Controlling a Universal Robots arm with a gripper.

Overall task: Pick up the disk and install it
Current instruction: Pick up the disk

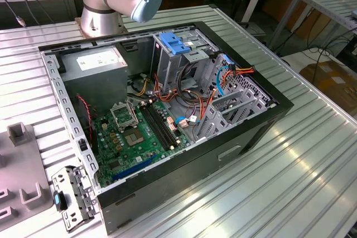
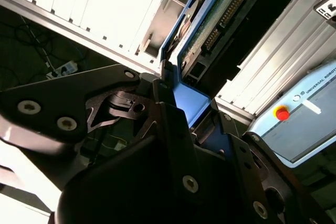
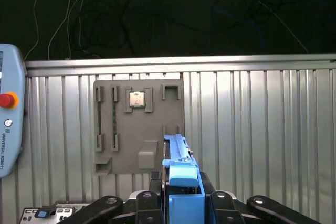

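Gripper, nearest the lens in both wrist views: jaws closed on the disk, gripping it at its blue carrier. The disk's long axis runs straight out from the gripper. It appears edge-on in the first wrist view, against a grey parts tray on the ribbed metal table. The second wrist view shows its green circuit board.

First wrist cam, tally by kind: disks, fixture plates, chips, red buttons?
disk, held in the pincer: 1
grey fixture plate: 1
chip seated on that plate: 1
red button: 1
Total: 4
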